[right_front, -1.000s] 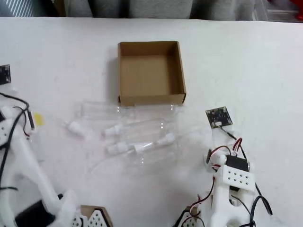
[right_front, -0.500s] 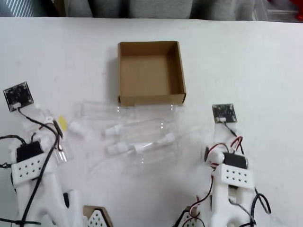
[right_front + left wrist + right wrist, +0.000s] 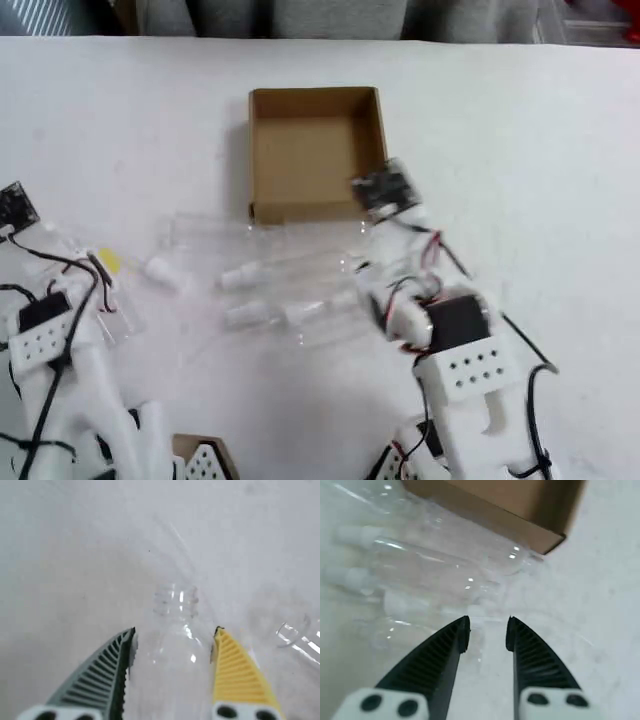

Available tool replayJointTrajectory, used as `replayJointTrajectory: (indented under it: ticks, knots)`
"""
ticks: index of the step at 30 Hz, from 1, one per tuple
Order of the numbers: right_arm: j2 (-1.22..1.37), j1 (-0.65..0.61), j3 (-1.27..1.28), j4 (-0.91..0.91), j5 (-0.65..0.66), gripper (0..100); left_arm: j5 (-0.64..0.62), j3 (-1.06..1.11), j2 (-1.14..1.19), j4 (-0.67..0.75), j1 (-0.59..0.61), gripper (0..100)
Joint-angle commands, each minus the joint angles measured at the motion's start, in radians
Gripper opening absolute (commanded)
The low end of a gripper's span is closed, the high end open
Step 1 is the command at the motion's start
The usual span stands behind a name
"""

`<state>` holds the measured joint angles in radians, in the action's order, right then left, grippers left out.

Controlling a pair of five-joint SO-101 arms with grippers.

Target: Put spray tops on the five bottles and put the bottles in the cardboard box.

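I am gripping a clear, uncapped bottle (image 3: 175, 602) between the fingers of my left end effector (image 3: 174, 632), over the left side of the desk (image 3: 520, 150). My right end effector (image 3: 486, 626) is hovering narrowly parted, holding nothing, above the other clear bottles (image 3: 295, 270) lying on the desk just in front of the cardboard box (image 3: 318, 211), near its right corner.

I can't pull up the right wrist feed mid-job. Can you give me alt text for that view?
The right gripper hovers with its black jaws slightly apart and nothing between them, just short of a pile of clear bottles lying on the white table. White spray tops show among them, and a corner of the cardboard box sits beyond.
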<state>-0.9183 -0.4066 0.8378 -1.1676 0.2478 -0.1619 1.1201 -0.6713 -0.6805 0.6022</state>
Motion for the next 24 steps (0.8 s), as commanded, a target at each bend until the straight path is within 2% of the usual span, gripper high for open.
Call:
replayJointTrajectory:
  ticks: [1,5,8,10,13,16,21,24]
  knots:
    - [0.001,-0.213,-0.051,-0.012,0.141,10.9,-0.011,-0.150,0.160,0.021,0.019,15]
    - [0.001,-0.366,-0.051,-0.062,0.390,10.9,-0.012,-0.226,0.275,0.021,0.045,15]
    - [0.002,-0.412,-0.051,-0.079,0.523,11.0,-0.014,-0.272,0.349,0.015,0.058,15]
    - [0.016,-0.432,-0.051,-0.088,0.563,11.6,-0.014,-0.302,0.398,0.015,0.058,15]
    - [0.084,-0.455,-0.052,-0.085,0.611,17.6,-0.014,-0.354,0.467,0.014,0.079,15]
    - [0.185,-0.466,-0.054,-0.015,0.655,22.2,-0.014,-0.413,0.532,-0.020,0.090,15]
    - [0.335,-0.466,-0.060,0.124,0.710,22.4,-0.014,-0.488,0.622,-0.051,0.090,15]
    - [0.412,-0.467,-0.106,0.148,0.727,22.4,-0.014,-0.520,0.654,-0.064,0.090,15]
